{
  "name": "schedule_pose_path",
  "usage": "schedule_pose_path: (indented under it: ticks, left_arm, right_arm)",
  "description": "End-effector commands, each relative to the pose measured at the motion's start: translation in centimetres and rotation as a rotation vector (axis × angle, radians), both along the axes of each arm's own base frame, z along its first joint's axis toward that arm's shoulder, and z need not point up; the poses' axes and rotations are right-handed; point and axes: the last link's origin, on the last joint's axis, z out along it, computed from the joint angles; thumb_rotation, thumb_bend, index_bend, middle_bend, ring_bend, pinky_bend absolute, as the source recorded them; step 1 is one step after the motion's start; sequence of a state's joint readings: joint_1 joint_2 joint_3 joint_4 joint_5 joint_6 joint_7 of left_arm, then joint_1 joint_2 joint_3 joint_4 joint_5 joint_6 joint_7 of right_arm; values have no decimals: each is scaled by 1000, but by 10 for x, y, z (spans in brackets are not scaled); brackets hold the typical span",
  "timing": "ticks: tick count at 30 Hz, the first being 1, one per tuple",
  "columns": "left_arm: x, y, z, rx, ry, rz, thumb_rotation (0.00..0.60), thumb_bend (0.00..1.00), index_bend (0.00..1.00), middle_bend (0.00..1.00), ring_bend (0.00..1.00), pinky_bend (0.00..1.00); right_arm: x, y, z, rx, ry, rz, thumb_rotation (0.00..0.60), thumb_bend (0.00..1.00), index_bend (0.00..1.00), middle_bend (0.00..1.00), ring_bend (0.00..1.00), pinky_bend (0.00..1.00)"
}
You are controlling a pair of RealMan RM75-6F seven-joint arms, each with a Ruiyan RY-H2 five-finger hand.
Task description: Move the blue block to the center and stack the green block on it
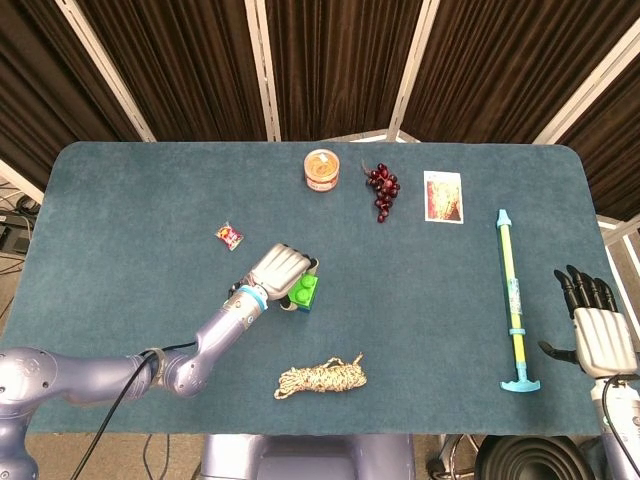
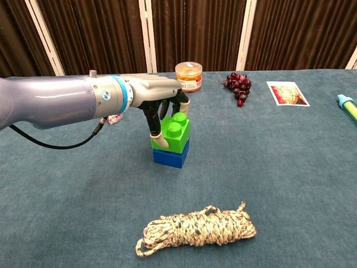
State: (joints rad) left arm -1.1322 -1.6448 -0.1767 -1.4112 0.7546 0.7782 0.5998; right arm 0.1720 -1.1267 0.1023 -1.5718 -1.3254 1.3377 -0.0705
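Squarely atop the blue block (image 2: 170, 156) sits the green block (image 2: 172, 133), the pair stacked near the middle of the teal table (image 1: 120, 200), with the left hand (image 2: 159, 97) reaching over them from the side. Its fingers (image 2: 155, 127) curl down around the green block, gripping it on two sides while the silver forearm stretches back toward the table's near left edge. From the head view, the same left hand (image 1: 279, 270) covers only part of the stack, leaving the studs of the green block (image 1: 306, 292) showing.

Off the table's far right, the right hand (image 1: 597, 335) hovers palm-flat, its dark fingers spread upward and holding nothing.

Around the stack lie a coiled rope (image 2: 196, 228) in front, a small candy wrapper (image 1: 229, 236) to the left, and along the far edge a round tin (image 2: 188, 76), a bunch of dark grapes (image 2: 237, 86) and a picture card (image 2: 287, 93). A long yellow-and-teal pump (image 1: 513, 301) lies lengthwise near the right edge.
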Motion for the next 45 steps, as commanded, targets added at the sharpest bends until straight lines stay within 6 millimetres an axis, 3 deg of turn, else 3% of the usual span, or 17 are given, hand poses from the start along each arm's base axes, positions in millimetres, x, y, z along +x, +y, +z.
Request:
schedule_pose_path:
  ticks: [1, 15, 18, 20, 24, 26, 38, 41, 45]
  left_arm:
    - [1, 0, -1, -2, 3, -2, 600, 103, 509, 502, 472, 407]
    - [-1, 1, -12, -7, 24, -1, 600, 105, 507, 495, 467, 405]
    - [0, 0, -13, -8, 28, -4, 600, 106, 471, 445, 432, 388]
    - [0, -1, -14, -11, 27, -2, 600, 105, 401, 352, 353, 337]
    - [0, -4, -9, -18, 24, 5, 600, 82, 45, 34, 44, 102]
    - [0, -5, -6, -14, 12, 3, 600, 52, 0, 0, 0, 32]
    - [-14, -7, 45, 85, -50, 6, 600, 35, 0, 0, 0, 0]
    - [-26, -9, 68, 147, -65, 15, 600, 37, 0, 0, 0, 0]
    - [-63, -28, 111, 295, -101, 50, 600, 37, 0, 0, 0, 0]
  right_arm:
    - [0, 0, 0, 1, 0, -1, 600, 0, 0, 0, 0, 0]
    - [-2, -2, 0, 2, 0, -9, 600, 0, 0, 0, 0, 0]
    - [-2, -2, 1, 0, -1, -8, 600, 0, 0, 0, 0, 0]
    - [-3, -2, 1, -1, -3, -9, 600, 0, 0, 0, 0, 0]
    - [-2, -2, 2, 0, -6, -6, 600, 0, 0, 0, 0, 0]
    - [-2, -2, 2, 0, -7, -5, 600, 0, 0, 0, 0, 0]
    - [4, 2, 4, -5, -20, 19, 600, 0, 0, 0, 0, 0]
    - [5, 3, 5, -7, -20, 25, 600, 0, 0, 0, 0, 0]
    - [4, 3, 6, -20, 11, 35, 600, 0, 0, 0, 0, 0]
